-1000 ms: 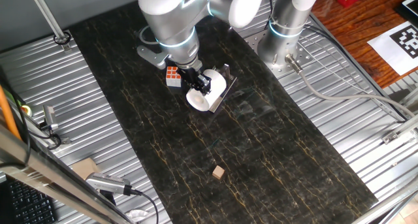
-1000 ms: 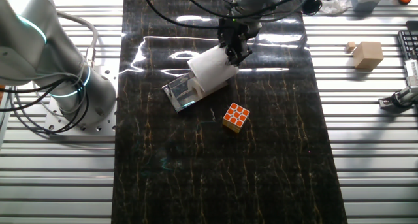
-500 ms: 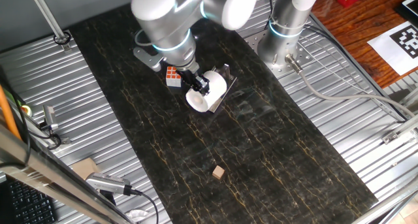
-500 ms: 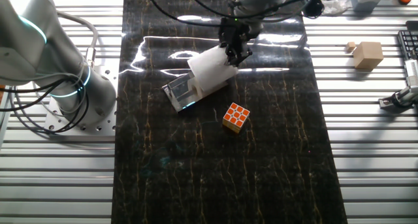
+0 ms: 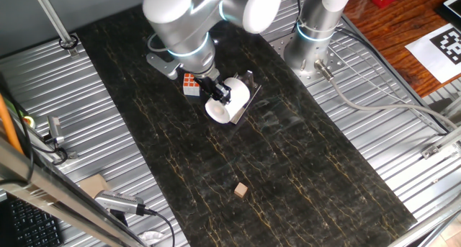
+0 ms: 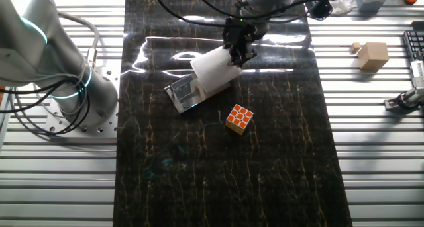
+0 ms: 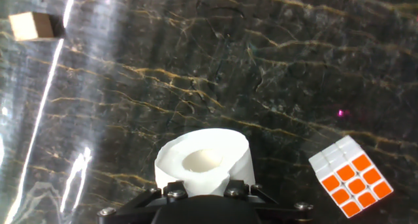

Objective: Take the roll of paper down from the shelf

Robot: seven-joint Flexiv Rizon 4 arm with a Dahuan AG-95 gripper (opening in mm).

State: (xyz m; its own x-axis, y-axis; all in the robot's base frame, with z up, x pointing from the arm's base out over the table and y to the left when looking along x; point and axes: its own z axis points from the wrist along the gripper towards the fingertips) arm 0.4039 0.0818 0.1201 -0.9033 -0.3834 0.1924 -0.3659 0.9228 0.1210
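The roll of paper (image 5: 232, 99) is white with a hollow centre and lies tilted on the shelf (image 5: 249, 80), a low rack of shiny grey metal plates. In the other fixed view the roll (image 6: 211, 71) rests over the shelf (image 6: 181, 95). My gripper (image 5: 220, 93) is at the roll's open end, and its black fingers appear closed on the roll's wall. In the other fixed view the gripper (image 6: 237, 53) sits at the roll's far end. In the hand view the roll (image 7: 202, 160) fills the space right in front of the gripper (image 7: 204, 185); the fingertips are hidden.
An orange-and-white puzzle cube (image 5: 190, 83) stands just left of the roll; it also shows in the other fixed view (image 6: 239, 118) and the hand view (image 7: 351, 177). A small tan wooden block (image 5: 241, 191) lies on the dark mat, also in the hand view (image 7: 31, 26). The robot base (image 5: 311, 38) stands behind.
The arm's upper body has shifted slightly to the left. The gripper stays at the roll's end; the roll and the shelf have not visibly moved.
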